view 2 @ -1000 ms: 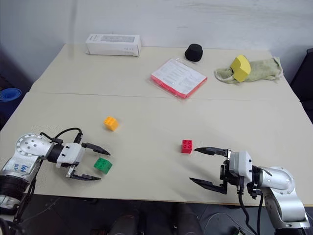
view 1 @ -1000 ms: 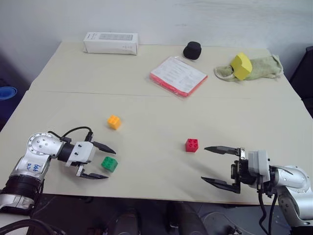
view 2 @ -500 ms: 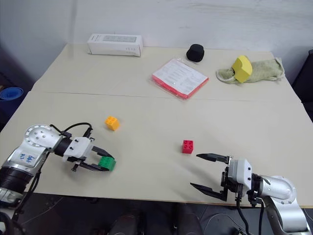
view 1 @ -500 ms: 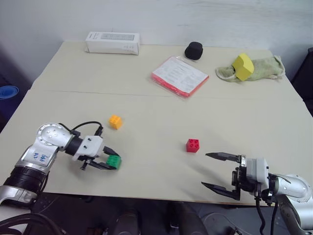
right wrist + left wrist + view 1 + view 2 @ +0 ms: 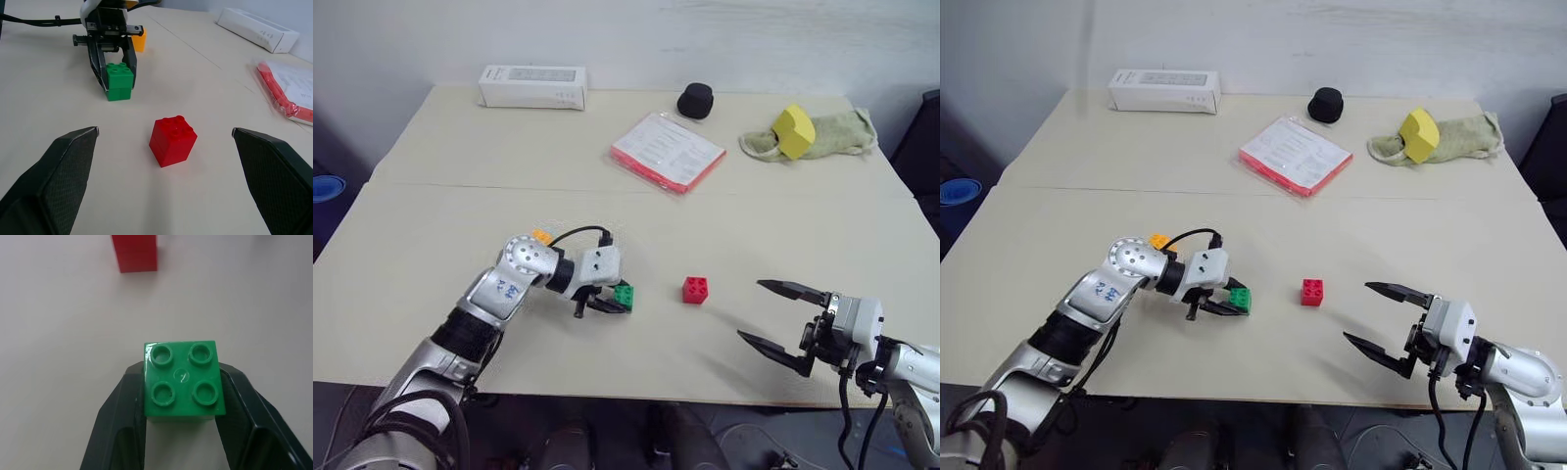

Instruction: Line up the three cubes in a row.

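On the table (image 5: 431, 225), the orange-yellow cube (image 5: 541, 236) sits farthest left, partly behind the left arm. Next, the left gripper (image 5: 612, 300) pinches the green cube (image 5: 183, 380) by two opposite flat sides, near the red cube (image 5: 696, 289). These look light, rigid and smooth, so flat side faces seem the safest hold. Far right, the right gripper (image 5: 773, 315) hangs spread and empty.
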